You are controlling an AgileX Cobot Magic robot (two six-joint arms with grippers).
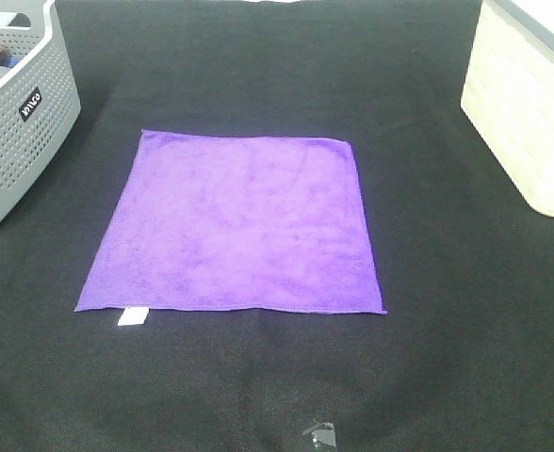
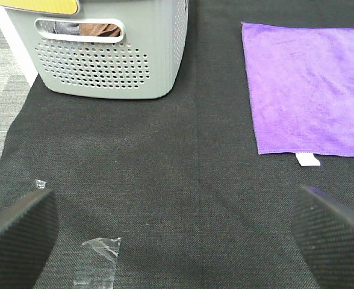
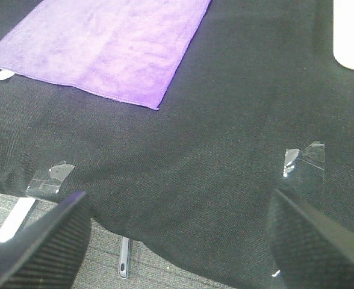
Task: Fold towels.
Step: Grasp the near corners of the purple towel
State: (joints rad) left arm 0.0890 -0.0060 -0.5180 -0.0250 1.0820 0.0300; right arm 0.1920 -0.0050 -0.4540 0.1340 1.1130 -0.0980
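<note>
The purple towel (image 1: 235, 226) lies flat (white tag (image 1: 133, 317) on its near edge) ahead, between the left gripper (image 2: 174, 241) and right gripper (image 3: 180, 241), both spread wide and empty, neither clearly nearer.

High cam; wrists low (share towel (image 1: 230, 226))

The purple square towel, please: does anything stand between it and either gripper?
Nothing visible does. Only black mat and clear tape scraps lie between the purple square towel and the left gripper and right gripper; grey perforated basket and cream box stand aside.
</note>
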